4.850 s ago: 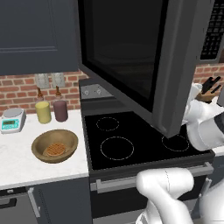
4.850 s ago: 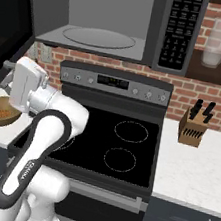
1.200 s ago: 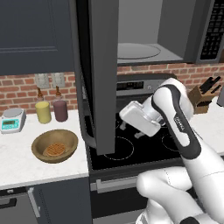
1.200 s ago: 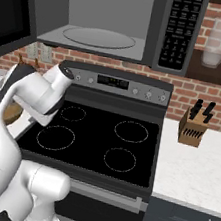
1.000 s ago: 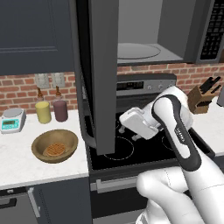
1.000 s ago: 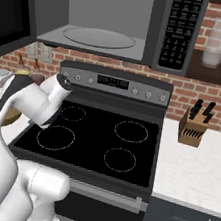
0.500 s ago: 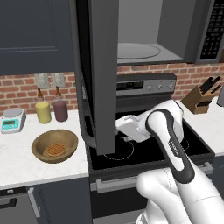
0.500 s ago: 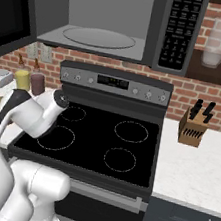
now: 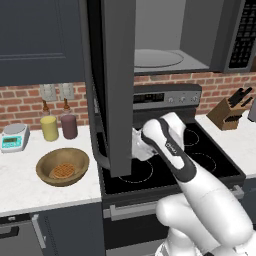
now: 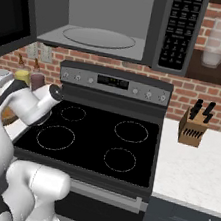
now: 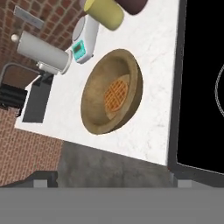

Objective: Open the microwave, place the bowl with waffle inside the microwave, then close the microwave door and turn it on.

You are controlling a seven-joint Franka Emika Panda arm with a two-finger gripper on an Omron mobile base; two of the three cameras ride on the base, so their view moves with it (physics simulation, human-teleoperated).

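On the white counter (image 9: 30, 180) left of the stove (image 9: 165, 167): wooden bowl (image 9: 63, 166), upright, with one waffle (image 9: 62, 171) lying flat in the bottom, slightly off centre. Nothing else in the bowl. Hand view looks down into it, waffle grid visible.

Behind the bowl near the brick wall: yellow jar (image 9: 49, 128) and maroon jar (image 9: 69, 126) side by side, contents can't be seen. Small scale (image 9: 12, 137) to their left.

Microwave (image 10: 109, 18) above the stove, door (image 9: 114, 85) swung wide open toward the left base camera. Inside: glass turntable (image 10: 99, 37).

Gripper fingers apart, holding nothing. Hand view puts it above the left part of the stove, just stove-side of the bowl, not touching. The door hides it from the left base camera; the arm's wrist (image 10: 35, 103) sits at the stove's left edge.

Knife block (image 10: 190, 128) on the right counter.
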